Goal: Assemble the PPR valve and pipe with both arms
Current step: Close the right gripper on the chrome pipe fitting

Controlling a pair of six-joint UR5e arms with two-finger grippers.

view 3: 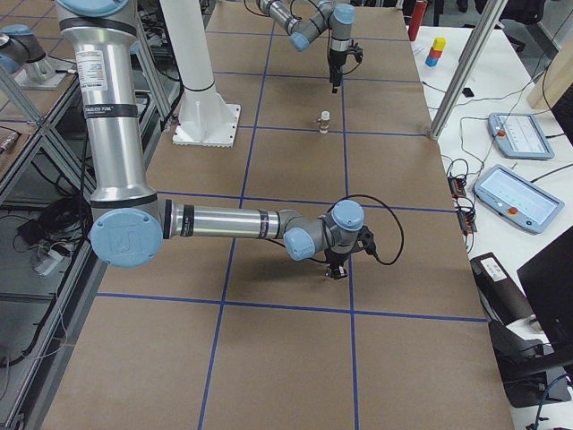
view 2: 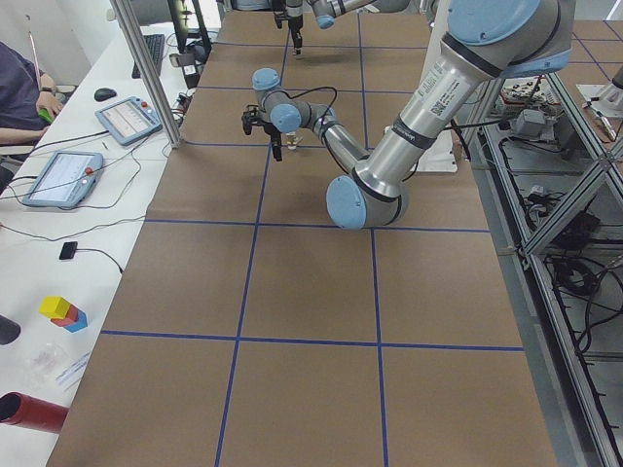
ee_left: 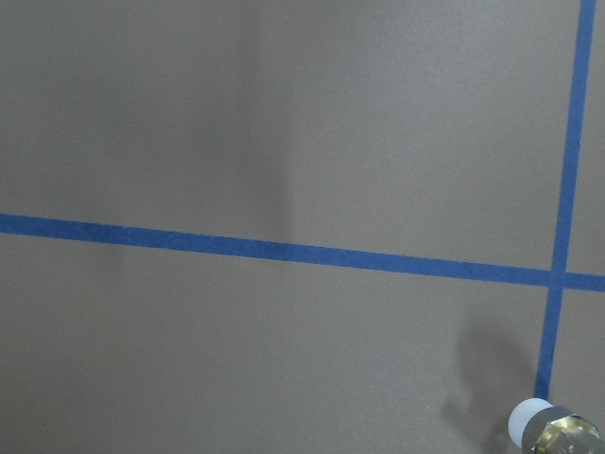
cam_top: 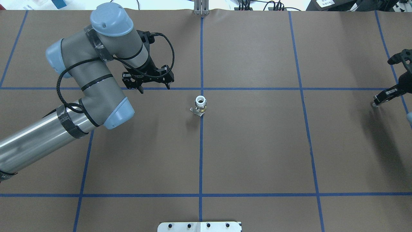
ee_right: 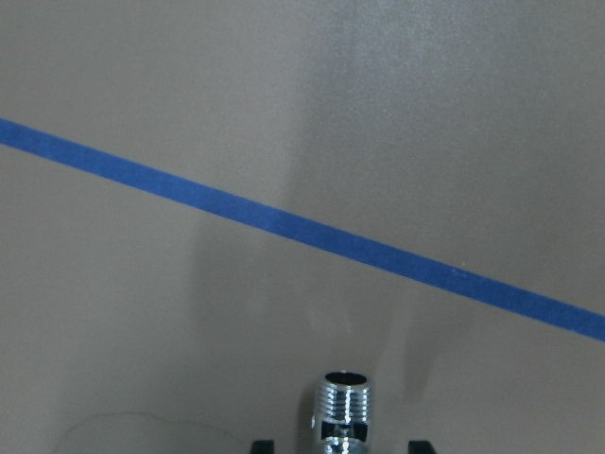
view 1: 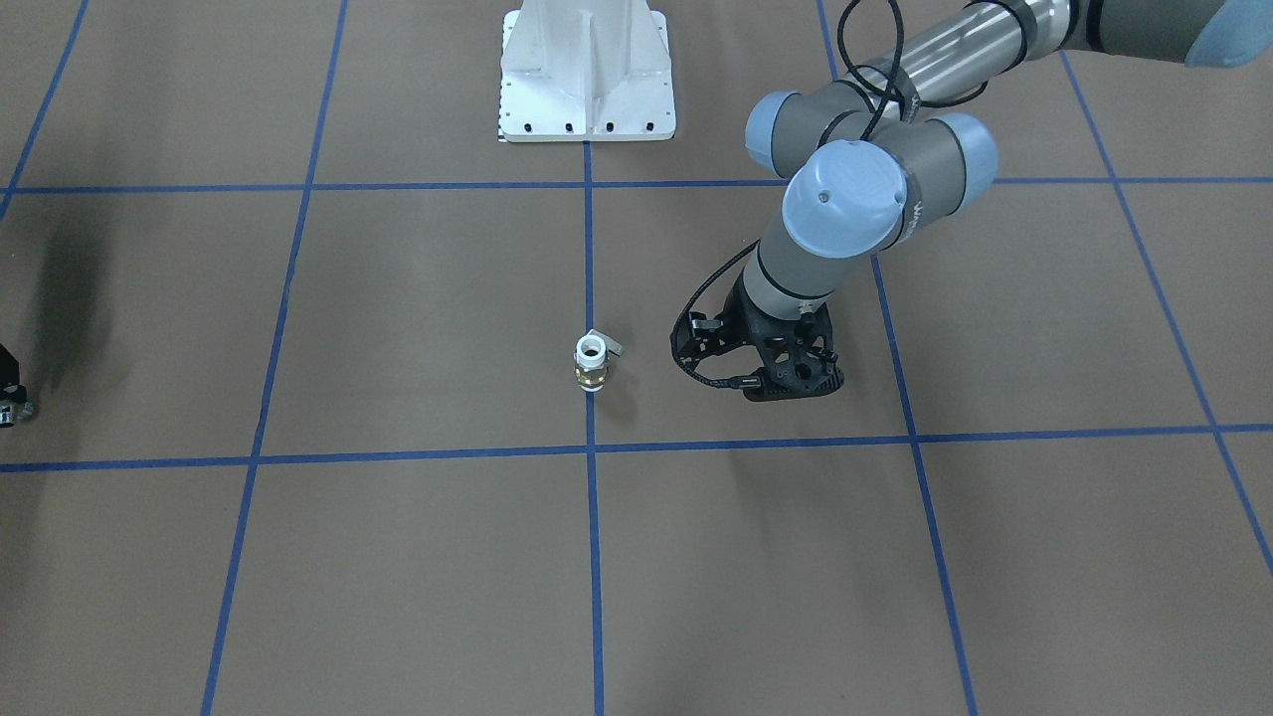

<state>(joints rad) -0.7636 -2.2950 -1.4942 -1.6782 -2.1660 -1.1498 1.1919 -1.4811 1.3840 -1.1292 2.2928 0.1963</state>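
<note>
The PPR valve (view 1: 591, 363) stands upright on the brown table on a blue tape line, white ring on top, grey lever to one side. It also shows in the overhead view (cam_top: 200, 104) and at the bottom right of the left wrist view (ee_left: 553, 430). My left gripper (cam_top: 154, 87) is open and empty, hovering beside the valve and apart from it; it also shows in the front view (view 1: 791, 383). My right gripper (cam_top: 383, 98) is far off at the table's edge, low, closing on the shiny silver pipe (ee_right: 343, 416), which also shows in the overhead view (cam_top: 376, 104).
The white bolted pedestal (view 1: 587, 80) stands at the robot's side of the table. Blue tape lines (cam_top: 201, 145) mark a grid on the brown mat. Operator tablets (view 3: 515, 188) and cables lie on a side bench beyond the table's far edge.
</note>
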